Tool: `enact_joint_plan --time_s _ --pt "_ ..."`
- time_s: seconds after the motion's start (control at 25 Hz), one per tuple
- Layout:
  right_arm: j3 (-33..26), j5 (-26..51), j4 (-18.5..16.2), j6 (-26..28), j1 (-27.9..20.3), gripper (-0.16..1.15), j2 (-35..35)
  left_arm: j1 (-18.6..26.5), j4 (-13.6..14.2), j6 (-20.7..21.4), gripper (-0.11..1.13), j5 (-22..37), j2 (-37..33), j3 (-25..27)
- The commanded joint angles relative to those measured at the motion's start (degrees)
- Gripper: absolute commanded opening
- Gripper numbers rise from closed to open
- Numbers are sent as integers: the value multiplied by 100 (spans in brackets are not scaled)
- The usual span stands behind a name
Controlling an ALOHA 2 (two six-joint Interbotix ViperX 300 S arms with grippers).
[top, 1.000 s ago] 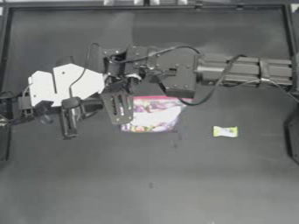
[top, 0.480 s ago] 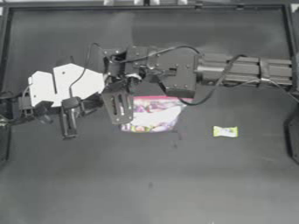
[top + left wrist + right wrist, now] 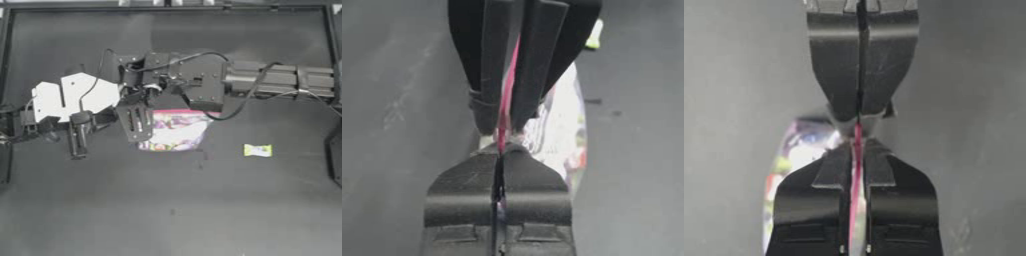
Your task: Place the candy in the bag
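Note:
The bag (image 3: 175, 131) is a clear pouch with colourful contents and a pink-red strip (image 3: 180, 111) along its mouth, lying at about the table's middle. My left gripper (image 3: 141, 112) and my right gripper (image 3: 157, 100) meet tip to tip at the strip's left end, and both are shut on it. In the left wrist view my own jaws (image 3: 501, 150) pinch the pink strip, with the right gripper (image 3: 503, 127) facing them. The right wrist view shows the same pinch (image 3: 856, 145), and the bag (image 3: 801, 150) lies to one side. The candy (image 3: 258, 150), small and pale yellow-green, lies on the table to the right of the bag, untouched.
The right arm (image 3: 280, 82) stretches across the table's upper half from the right edge. The left arm's white body (image 3: 70, 97) sits at the left. A raised dark rim (image 3: 167, 9) borders the table at the back.

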Motion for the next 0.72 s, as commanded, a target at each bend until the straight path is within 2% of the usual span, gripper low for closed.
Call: enact_joint_plan --time_s 0.04,0.72 --pt "-62 0 -26 0 0 29 -149 -9 88 9 10 -26 -281 -53" --pt "114 44 -44 18 -26 29 -193 -9 97 18 9 -26 -299 -26"
